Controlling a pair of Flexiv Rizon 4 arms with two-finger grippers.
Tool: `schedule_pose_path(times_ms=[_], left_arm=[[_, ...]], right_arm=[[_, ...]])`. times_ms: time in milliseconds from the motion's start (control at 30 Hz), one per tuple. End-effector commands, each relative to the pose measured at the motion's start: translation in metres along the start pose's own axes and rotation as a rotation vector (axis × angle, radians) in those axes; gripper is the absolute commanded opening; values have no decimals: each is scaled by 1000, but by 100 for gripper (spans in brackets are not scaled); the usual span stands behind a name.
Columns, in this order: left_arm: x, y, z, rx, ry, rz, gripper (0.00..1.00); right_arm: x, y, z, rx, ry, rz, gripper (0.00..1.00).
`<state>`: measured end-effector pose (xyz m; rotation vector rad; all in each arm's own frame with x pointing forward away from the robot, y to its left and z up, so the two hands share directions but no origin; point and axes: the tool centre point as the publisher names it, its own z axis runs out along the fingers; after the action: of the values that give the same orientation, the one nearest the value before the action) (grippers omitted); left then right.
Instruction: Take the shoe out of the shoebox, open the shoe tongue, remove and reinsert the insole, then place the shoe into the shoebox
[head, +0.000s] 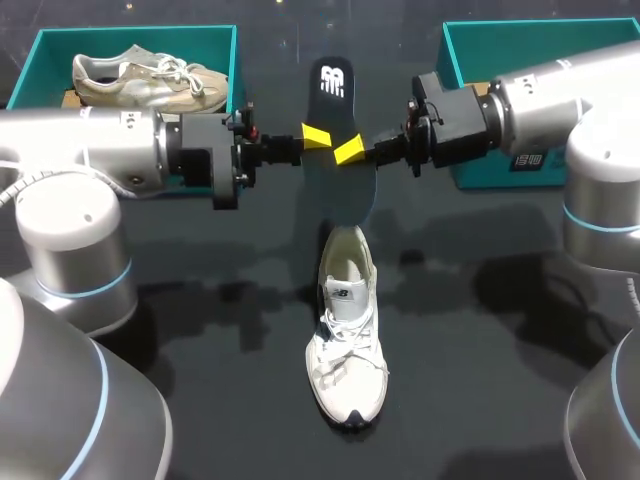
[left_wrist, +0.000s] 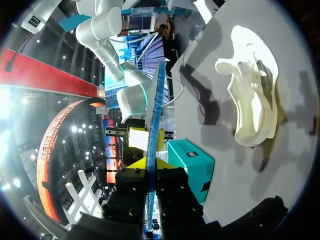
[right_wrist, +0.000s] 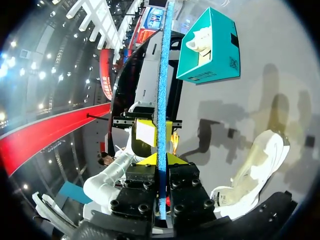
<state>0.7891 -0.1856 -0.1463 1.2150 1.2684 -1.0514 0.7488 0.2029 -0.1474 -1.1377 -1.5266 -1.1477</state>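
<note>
This is a robot manipulation station, of the kind kept in a lab or demo cell. A plain black bench (head: 200, 400) is flanked by two grey jointed arms, the left arm (head: 90, 150) and the right arm (head: 560, 100). The left tool (head: 316, 136) and right tool (head: 348, 151) both clamp one black insole (head: 333, 100). Staged props surround them: a teal left shoebox (head: 60, 42) and right shoebox (head: 500, 40) beyond the tools, and a white sneaker (head: 347, 370) on the near side.

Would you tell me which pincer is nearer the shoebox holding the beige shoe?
Left. The left pincer clamps the insole beside that shoebox; the right pincer clamps it from the farther side.
</note>
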Motion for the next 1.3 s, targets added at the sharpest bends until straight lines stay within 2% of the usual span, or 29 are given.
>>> schedule_pose_path(times_ms=[33,67,267,367,800,833,900,1133,1233,1300], left_arm=[[1,-1,2,-22,14,-16,74],[1,0,1,-27,17,-19,100],[1,-3,-29,-66,63,-103,100],[3,-8,-50,-40,156,-145,100],[3,-8,-50,-40,156,-145,100],[4,-11,-48,-41,179,-194,100],[8,-11,-48,-99,257,-247,100],[19,0,-73,-200,523,-457,100],[17,1,-83,-205,615,-549,100],[17,1,-83,-205,615,-549,100]], right_arm=[[0,0,-2,7,-3,-2,0],[0,0,-2,7,-2,-5,0],[-1,-2,-11,-5,5,-31,0],[-2,-2,-18,-9,10,-30,0],[-2,-2,-18,-9,10,-30,0],[-4,1,-17,-5,22,-49,0],[-6,4,-17,-8,-5,-74,0],[-7,12,-27,-35,-24,-188,0],[-7,14,-29,-47,-49,-195,0],[-7,14,-29,-47,-49,-195,0]])
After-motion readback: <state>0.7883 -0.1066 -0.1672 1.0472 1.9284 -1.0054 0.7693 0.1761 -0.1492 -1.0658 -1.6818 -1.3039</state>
